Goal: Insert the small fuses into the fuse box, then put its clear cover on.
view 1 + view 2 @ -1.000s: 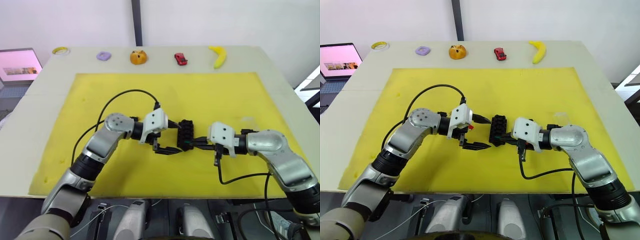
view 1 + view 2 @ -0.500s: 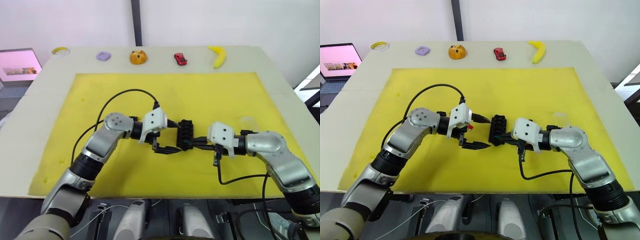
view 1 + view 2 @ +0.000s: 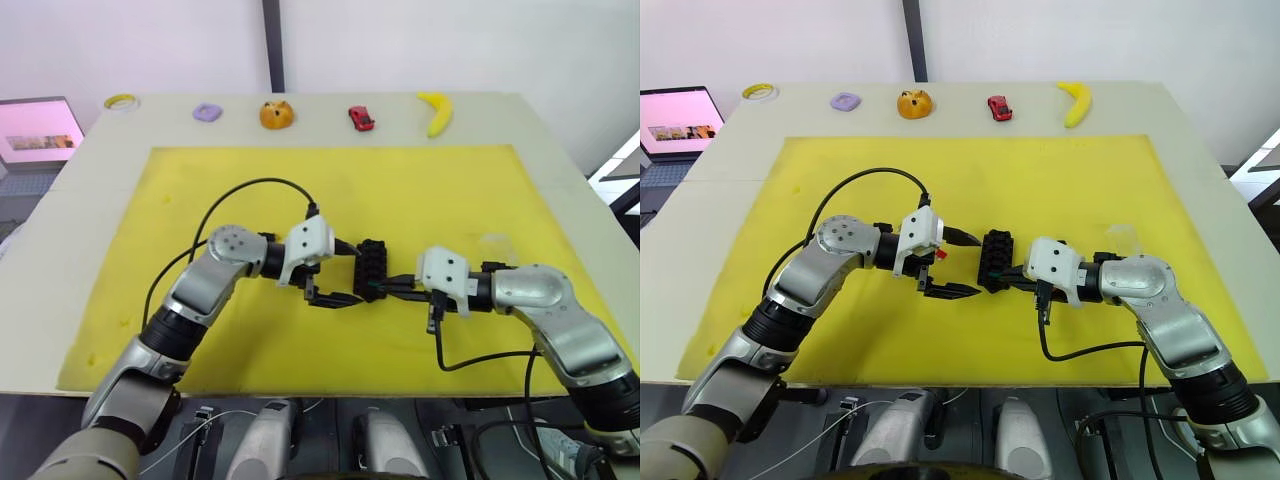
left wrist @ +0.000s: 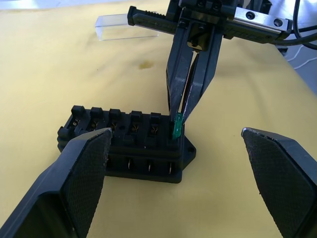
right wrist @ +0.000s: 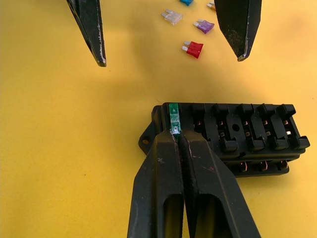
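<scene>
The black fuse box (image 3: pixel 372 266) lies in the middle of the yellow mat. My right gripper (image 5: pixel 176 137) is shut on a green fuse (image 5: pixel 173 116) and holds it upright at the end slot at one corner of the fuse box (image 4: pixel 129 145). My left gripper (image 3: pixel 354 276) is open, with both fingers to the left of the box and apart from it. Loose small fuses lie on the mat beyond the box: red (image 5: pixel 192 48), purple (image 5: pixel 204 26) and a pale one (image 5: pixel 172 17). The clear cover (image 4: pixel 119 26) (image 3: pixel 495 243) lies on the mat behind my right arm.
Along the table's far edge sit a banana (image 3: pixel 436 112), a red toy car (image 3: pixel 361 118), an orange object (image 3: pixel 276 114), a purple ring (image 3: pixel 207 111) and a tape roll (image 3: pixel 121 101). A laptop screen (image 3: pixel 35 128) stands off the table's left side.
</scene>
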### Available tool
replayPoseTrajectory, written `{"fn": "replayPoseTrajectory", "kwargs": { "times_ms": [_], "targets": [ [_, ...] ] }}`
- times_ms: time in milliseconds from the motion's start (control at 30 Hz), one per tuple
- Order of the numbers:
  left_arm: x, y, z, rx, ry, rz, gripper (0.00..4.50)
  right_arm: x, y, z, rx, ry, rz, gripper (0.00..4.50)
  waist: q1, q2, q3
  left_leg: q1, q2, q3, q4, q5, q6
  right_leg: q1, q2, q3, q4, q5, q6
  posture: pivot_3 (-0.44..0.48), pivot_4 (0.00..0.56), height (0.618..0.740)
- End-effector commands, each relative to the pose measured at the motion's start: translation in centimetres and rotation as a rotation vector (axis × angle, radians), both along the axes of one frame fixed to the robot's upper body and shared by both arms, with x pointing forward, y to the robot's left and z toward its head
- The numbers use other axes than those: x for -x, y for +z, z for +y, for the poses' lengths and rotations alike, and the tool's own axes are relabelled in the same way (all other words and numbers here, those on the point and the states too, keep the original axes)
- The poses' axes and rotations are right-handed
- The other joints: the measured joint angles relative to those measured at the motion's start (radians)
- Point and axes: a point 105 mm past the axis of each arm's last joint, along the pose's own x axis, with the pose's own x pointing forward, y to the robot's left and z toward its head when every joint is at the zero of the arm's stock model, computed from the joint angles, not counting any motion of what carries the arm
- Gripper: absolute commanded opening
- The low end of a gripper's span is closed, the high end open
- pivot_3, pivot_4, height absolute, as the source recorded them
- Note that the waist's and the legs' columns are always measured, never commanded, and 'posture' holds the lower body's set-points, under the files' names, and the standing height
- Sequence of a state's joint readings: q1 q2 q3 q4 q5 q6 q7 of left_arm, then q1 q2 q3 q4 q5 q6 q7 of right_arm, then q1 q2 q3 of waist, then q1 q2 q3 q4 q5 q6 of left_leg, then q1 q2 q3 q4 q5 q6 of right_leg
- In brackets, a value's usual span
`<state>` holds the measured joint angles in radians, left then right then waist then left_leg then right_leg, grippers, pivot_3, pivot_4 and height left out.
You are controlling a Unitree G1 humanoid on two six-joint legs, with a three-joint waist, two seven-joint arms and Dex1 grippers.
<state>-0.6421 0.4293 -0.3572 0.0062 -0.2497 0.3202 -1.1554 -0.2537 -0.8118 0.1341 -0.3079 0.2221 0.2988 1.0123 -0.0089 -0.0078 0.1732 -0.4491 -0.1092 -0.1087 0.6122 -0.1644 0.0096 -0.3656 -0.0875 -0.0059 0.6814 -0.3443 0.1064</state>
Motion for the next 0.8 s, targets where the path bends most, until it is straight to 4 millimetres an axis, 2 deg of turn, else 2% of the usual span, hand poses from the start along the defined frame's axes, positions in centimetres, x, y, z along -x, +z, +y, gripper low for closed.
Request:
{"fn": "replayPoseTrajectory", "kwargs": {
  "times_ms": [33,167,200,267,367,433,500,800],
  "targets": [
    [0.0,1.5,0.1,0.034,-0.006,-0.049,4.41,-0.1,0.1,-0.3,-0.001,-0.019,-0.001,0.00,0.000,0.000,0.000,0.000,0.000,0.000,0.000,0.000,0.000,0.000,0.000,0.000,0.000,0.000,0.000,0.000,0.150,0.735],
    [-0.1,1.5,0.1,0.033,-0.006,-0.048,4.41,0.1,0.4,-0.1,-0.009,-0.004,-0.003,0.00,0.000,0.000,0.000,0.000,0.000,0.000,0.000,0.000,0.000,0.000,0.000,0.000,0.000,0.000,0.000,0.000,0.150,0.735],
    [-0.1,1.5,0.1,0.032,-0.006,-0.048,4.48,0.2,0.5,0.0,-0.012,0.002,-0.005,0.31,0.000,0.000,0.000,0.000,0.000,0.000,0.000,0.000,0.000,0.000,0.000,0.000,0.000,0.000,0.000,0.000,0.150,0.735],
    [-0.1,1.5,0.1,0.031,-0.005,-0.048,4.50,0.5,1.1,0.3,-0.022,0.019,-0.003,1.02,0.000,0.000,0.000,0.000,0.000,0.000,0.000,0.000,0.000,0.000,0.000,0.000,0.000,0.000,0.000,0.000,0.150,0.735],
    [-0.1,1.5,0.1,0.031,-0.007,-0.048,4.50,1.0,3.2,1.1,-0.069,0.038,-0.014,2.56,-0.001,0.000,0.000,0.000,0.000,0.000,0.000,0.000,0.000,0.000,0.000,0.000,0.000,0.000,0.000,0.000,0.150,0.735],
    [-0.1,1.6,0.0,0.035,-0.010,-0.049,4.50,1.3,3.9,1.2,-0.061,0.053,-0.025,3.68,-0.001,0.000,0.000,-0.001,0.000,0.000,0.000,0.000,0.000,-0.001,0.000,0.000,0.000,0.000,0.000,0.000,0.150,0.735],
    [-0.1,1.7,-0.1,0.040,-0.011,-0.049,4.50,1.3,4.1,0.9,-0.049,0.054,-0.028,4.46,0.002,0.000,0.000,0.000,0.000,0.000,0.000,0.000,0.000,0.000,0.000,0.000,0.000,0.000,0.000,0.000,0.150,0.735],
    [-0.2,1.2,0.0,0.038,-0.009,-0.047,4.50,0.7,4.5,2.2,-0.242,0.066,0.086,4.46,-0.002,0.000,0.000,0.000,0.000,0.000,0.000,0.000,0.000,-0.001,0.000,0.000,0.000,0.000,0.000,0.000,0.150,0.735]
  ]
}}
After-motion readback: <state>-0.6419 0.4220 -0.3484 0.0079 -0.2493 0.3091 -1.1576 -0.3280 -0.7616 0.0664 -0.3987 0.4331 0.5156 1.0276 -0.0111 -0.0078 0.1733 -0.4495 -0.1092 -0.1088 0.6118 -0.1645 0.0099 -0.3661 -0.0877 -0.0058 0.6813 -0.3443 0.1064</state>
